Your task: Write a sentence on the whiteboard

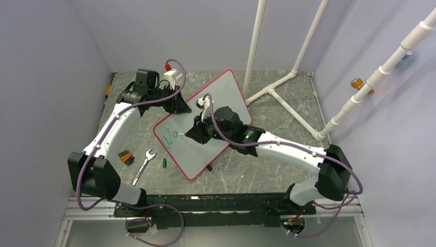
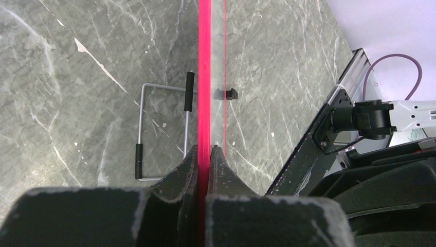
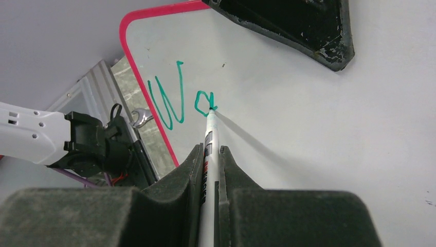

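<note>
On the large flat white rectangular board with a thin red rim (image 1: 226, 95), propped up at a tilt above the grey stone-pattern table (image 1: 288, 170), the green marker lettering (image 3: 175, 100) reads only "Wa" near the board's left corner. The right gripper (image 3: 210, 150) is clenched on a white-barrelled green marker (image 3: 211, 128) whose tip touches the "a", while the left gripper (image 2: 204, 150) pinches the board's red edge. If this pinch slips, or the pen presses too hard, the board may shift and the next letter could come out crooked.

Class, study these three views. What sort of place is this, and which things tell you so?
Probably a robotics lab test cell, not a home: a left arm and right arm bolted at one table edge, plain walls closing it in, a white pipe frame, and a loose wrench.
</note>
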Tool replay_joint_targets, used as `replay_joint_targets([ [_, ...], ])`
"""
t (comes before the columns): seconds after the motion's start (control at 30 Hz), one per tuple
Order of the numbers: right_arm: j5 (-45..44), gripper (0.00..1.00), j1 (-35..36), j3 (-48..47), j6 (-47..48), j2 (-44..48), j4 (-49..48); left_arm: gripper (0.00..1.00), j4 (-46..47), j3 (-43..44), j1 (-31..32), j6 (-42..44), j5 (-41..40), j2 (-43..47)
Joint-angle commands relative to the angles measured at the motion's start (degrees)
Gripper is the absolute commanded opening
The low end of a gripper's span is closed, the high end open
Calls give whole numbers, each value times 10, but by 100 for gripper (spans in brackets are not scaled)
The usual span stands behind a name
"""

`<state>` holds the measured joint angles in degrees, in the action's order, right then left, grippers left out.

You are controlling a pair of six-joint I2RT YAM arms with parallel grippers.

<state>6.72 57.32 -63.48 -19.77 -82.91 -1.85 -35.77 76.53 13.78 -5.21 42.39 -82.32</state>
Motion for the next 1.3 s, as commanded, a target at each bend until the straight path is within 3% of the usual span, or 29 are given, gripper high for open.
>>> replay_joint_targets([
  [0.0, -39, 0, -6, 10, 7, -3, 6, 0, 16, -9, 14, 58, -37, 2],
  [0.4, -65, 0, -6, -13, 25, 15, 43, 0, 17, -9, 14, 58, -37, 1],
  [0.77, 14, 0, -6, -25, 13, 54, 22, 0, 18, -10, 14, 59, -38, 2],
  [1.27, 39, 0, -31, -78, 11, 1, -1, 0, 20, -12, 14, 58, -33, 5],
])
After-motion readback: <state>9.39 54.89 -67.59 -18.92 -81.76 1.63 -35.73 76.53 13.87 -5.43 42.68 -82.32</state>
